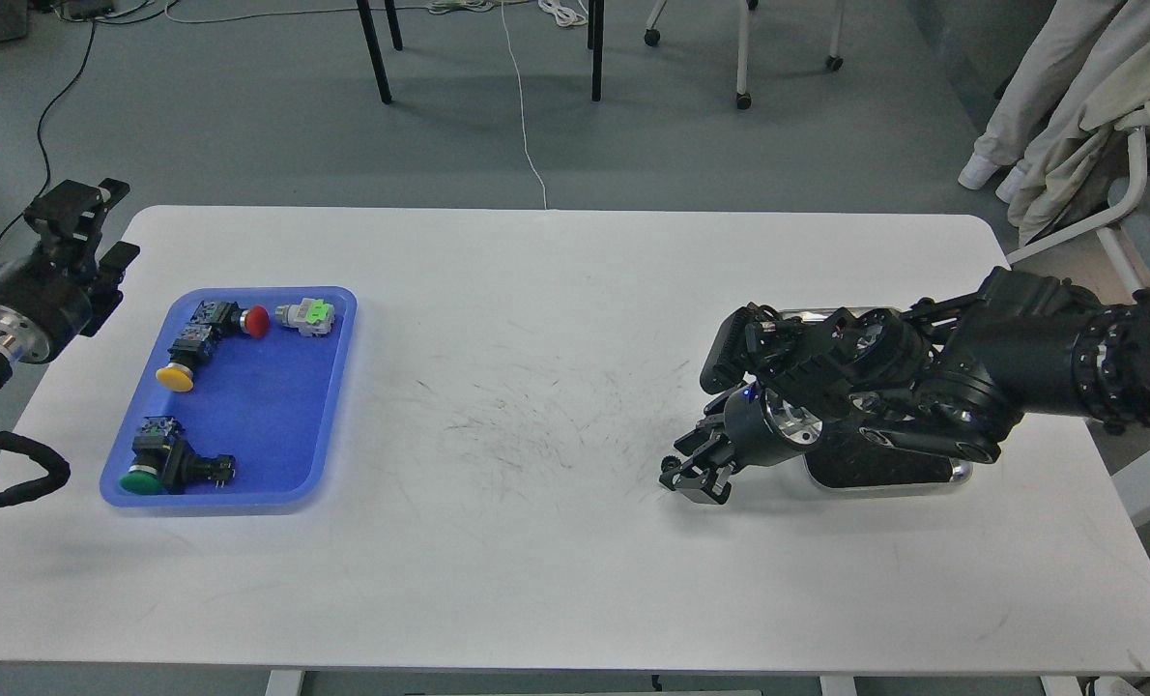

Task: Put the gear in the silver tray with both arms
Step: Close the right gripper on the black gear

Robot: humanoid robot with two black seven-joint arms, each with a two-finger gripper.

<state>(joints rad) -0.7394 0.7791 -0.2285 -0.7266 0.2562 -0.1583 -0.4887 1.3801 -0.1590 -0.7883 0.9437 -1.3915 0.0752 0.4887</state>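
Spanning grey floor, the scuffed white table (556, 541) bears 2 trays.

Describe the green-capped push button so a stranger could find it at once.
On the white table, look in the blue tray at its left end. The green-capped button lies in the tray's near left corner, apart from the yellow and red ones farther back.

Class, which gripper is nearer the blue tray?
Left. The left gripper hangs just beyond the blue tray's far-left corner; the right gripper is across the table by the silver tray.
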